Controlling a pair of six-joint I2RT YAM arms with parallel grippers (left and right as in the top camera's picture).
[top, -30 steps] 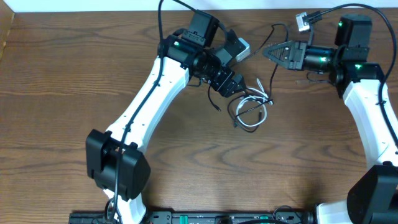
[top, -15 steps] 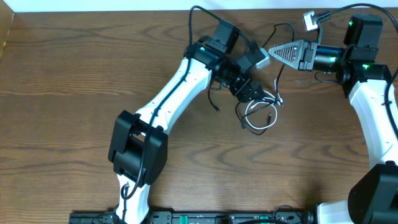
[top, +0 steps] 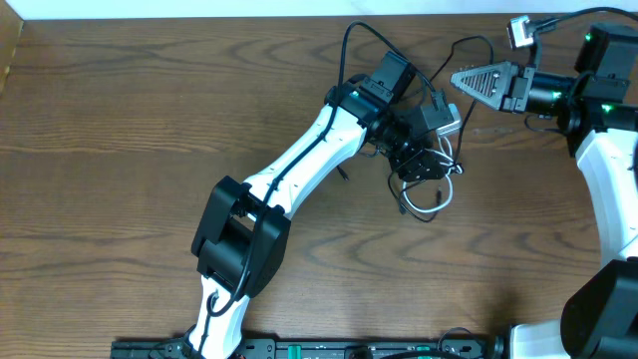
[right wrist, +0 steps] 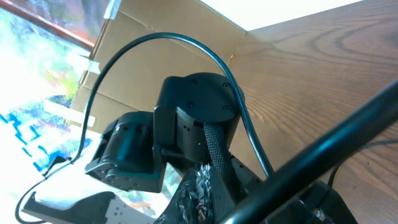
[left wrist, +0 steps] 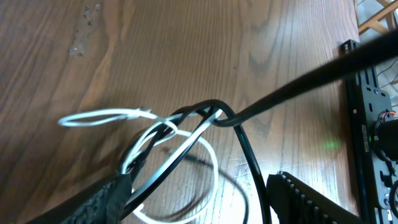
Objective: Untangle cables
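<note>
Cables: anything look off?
Yes. The white cable and black cable are twisted into one knot between the spread fingers of the left gripper. No damage shows. The right gripper sits apart from the bundle.

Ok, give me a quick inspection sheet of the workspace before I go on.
Surface: brown wooden table.
Job's things: black cable and white cable, looped together in one bundle.
Clutter: nothing seen.
Grippers: left hand open, bundle between its fingers; right hand shut, apparently on the black cable, which runs taut.
Cables: thick arm wires arch above the arms.
Surroundings: cardboard beyond the table's left edge.
</note>
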